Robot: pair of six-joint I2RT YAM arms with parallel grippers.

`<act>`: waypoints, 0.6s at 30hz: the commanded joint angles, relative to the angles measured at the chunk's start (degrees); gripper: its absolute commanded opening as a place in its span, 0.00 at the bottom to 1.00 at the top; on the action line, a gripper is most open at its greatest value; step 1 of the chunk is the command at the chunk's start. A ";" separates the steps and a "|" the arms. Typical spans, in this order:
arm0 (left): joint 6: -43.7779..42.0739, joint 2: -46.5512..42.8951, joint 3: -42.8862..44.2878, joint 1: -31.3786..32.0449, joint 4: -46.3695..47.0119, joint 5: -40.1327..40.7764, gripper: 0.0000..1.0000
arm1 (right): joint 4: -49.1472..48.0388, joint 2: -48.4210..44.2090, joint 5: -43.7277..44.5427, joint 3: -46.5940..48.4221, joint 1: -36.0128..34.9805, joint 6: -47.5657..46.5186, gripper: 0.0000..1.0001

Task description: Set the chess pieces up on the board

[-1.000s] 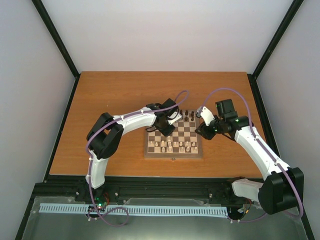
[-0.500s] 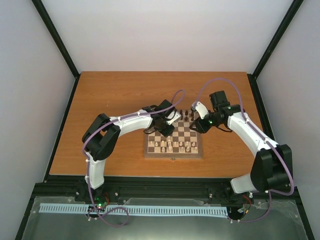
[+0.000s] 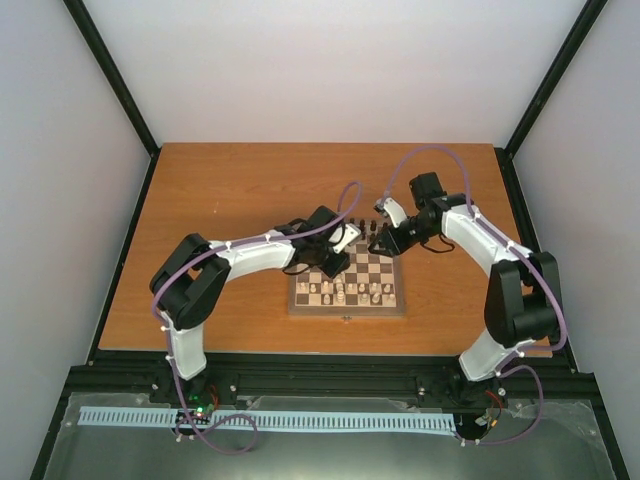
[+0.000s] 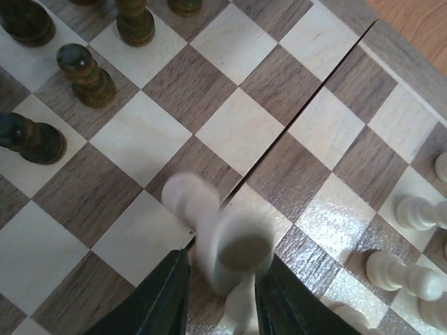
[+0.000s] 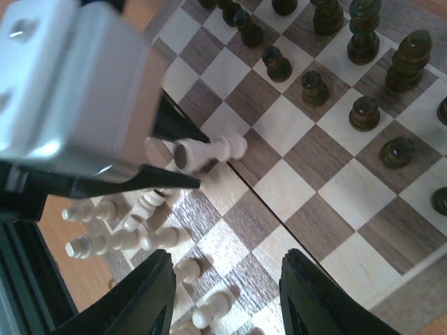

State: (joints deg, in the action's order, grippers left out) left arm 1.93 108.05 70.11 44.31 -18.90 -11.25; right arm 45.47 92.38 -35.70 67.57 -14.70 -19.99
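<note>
Board (image 4: 230, 129) below, left end effector (image 4: 222, 283) clenched on tilted cream chess piece (image 4: 234, 248), right end effector (image 5: 227, 286) spread, empty

On the checkered board (image 3: 347, 281), dark pieces (image 5: 314, 86) stand along its far rows, cream pieces (image 3: 350, 292) along its near rows, and one cream piece (image 4: 213, 234) hangs tilted over its middle, pinched in the left claw (image 4: 223, 264).

Left end effector (image 4: 222, 279) pinched, right (image 5: 225, 279) spread.

No writing, label, brand or number is readable anywhere.
</note>
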 commanded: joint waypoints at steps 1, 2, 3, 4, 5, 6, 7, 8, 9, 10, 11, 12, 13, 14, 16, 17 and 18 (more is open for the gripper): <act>1.30 -3.93 -2.15 -0.11 5.98 -0.64 0.29 | 1.27 3.41 -5.67 3.26 2.01 3.24 0.43; 1.32 -4.43 -2.74 -0.11 6.60 -0.74 0.29 | 1.30 4.16 -6.12 3.53 2.05 3.39 0.43; 1.32 -4.91 -3.45 -0.11 7.38 -1.17 0.29 | 1.47 4.85 -6.75 3.73 2.09 3.48 0.44; 1.32 -5.37 -4.05 -0.11 8.07 -1.50 0.30 | 1.96 5.69 -7.46 4.08 2.10 3.48 0.44; 1.32 -5.45 -4.25 -0.11 8.24 -1.67 0.30 | 2.49 6.63 -8.33 4.38 2.06 3.50 0.44; 1.27 -5.32 -4.15 -0.15 8.11 -1.69 0.30 | 3.06 7.68 -8.99 4.78 2.04 3.39 0.44; 1.30 -5.12 -4.00 -0.11 7.86 -1.68 0.30 | 3.32 8.41 -9.47 5.06 2.08 3.31 0.44; 1.30 -5.00 -3.87 -0.11 7.83 -1.69 0.31 | 3.22 8.95 -9.61 5.05 2.10 3.34 0.44; 1.32 -4.94 -3.84 -0.11 7.94 -1.75 0.31 | 2.97 9.16 -9.57 4.91 2.12 3.37 0.44; 1.33 -4.88 -3.84 -0.11 7.99 -1.88 0.31 | 2.69 9.18 -9.44 4.66 2.10 3.42 0.44; 1.28 -4.78 -3.72 -0.11 8.00 -1.93 0.31 | 2.55 9.14 -9.35 4.45 2.06 3.43 0.44; 1.31 -4.70 -3.62 -0.11 7.93 -1.95 0.31 | 2.40 9.07 -9.12 4.35 2.06 3.37 0.44; 1.24 -4.67 -3.47 -0.12 7.91 -1.94 0.32 | 2.20 8.87 -8.78 4.11 2.09 3.38 0.44; 1.23 -4.64 -3.48 -0.11 7.99 -1.94 0.32 | 2.05 8.69 -8.51 4.02 2.09 3.31 0.44; 1.22 -4.54 -3.41 -0.11 8.00 -1.79 0.32 | 1.91 8.13 -7.86 3.82 2.06 3.00 0.44; 1.27 -4.59 -3.44 -0.11 8.11 -1.52 0.32 | 1.90 7.79 -7.50 3.80 2.11 2.76 0.44; 1.38 -4.67 -3.48 -0.11 8.24 -1.37 0.32 | 1.86 7.44 -6.92 3.73 2.08 2.50 0.44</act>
State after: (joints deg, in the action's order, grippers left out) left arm 2.81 104.12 66.15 44.31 -12.82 -12.27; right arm 47.59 101.60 -43.09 71.37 -12.82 -17.02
